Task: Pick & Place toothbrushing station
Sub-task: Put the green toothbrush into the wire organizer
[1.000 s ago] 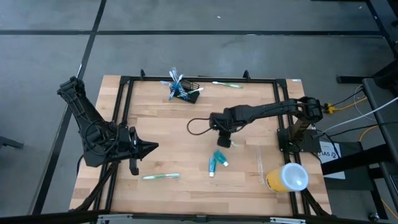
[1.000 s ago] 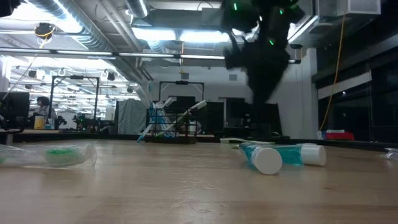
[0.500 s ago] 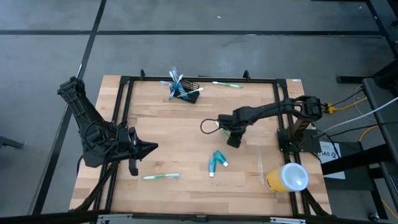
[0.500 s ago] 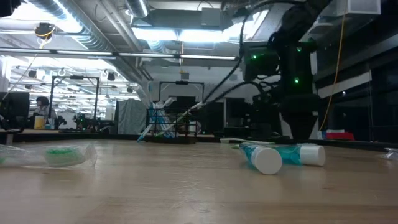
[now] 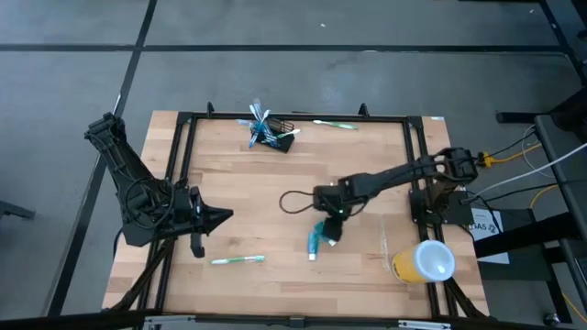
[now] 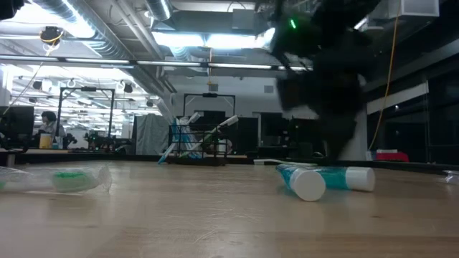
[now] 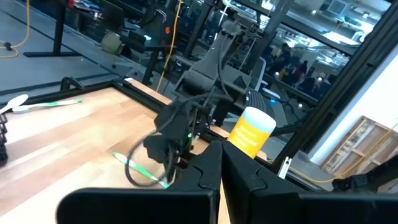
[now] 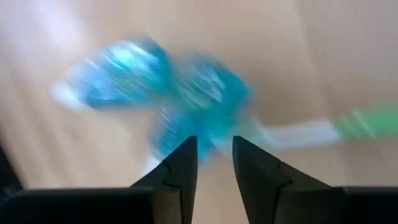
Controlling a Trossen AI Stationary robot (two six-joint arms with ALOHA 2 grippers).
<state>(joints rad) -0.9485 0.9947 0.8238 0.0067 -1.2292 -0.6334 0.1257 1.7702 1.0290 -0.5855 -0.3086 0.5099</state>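
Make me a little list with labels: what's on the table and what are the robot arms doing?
holder: black mesh holder at the far edge, brushes sticking out
toothpaste: two teal tubes, lying flat mid-table
toothbrushes: one near the front, one at the far edge
cup: yellow cup, right front corner
right gripper: just above the tubes, jaws open
left gripper: resting at left, jaws shut

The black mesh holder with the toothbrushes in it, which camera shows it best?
The high view: the black mesh holder sits unobstructed at the table's far edge, with brushes sticking out. The low view shows it small and distant against the room's clutter. Neither wrist view clearly shows it.
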